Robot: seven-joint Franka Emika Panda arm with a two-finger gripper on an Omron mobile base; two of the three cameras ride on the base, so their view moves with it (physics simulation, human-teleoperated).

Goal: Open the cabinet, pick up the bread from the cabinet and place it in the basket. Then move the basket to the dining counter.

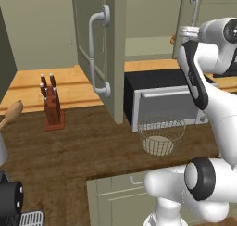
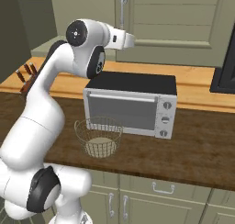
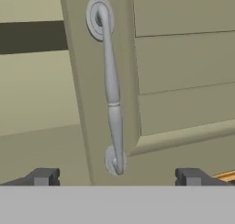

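Fingertips (image 3: 46, 176) spread wide, empty, straddling handle (image 3: 111, 87) | gripper (image 3: 117, 177) faces cabinet (image 3: 183, 62) door to pull it | basket (image 1: 160, 134) waits before toaster oven (image 1: 164, 100) for bread

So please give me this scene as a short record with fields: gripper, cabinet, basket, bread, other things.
gripper: open, facing the cabinet handle, not touching it
cabinet: left door swung open; right door looks closed
basket: on the dark wood counter, in front of the toaster oven; no bread inside
bread: cannot tell
other things: knife block left of the open door
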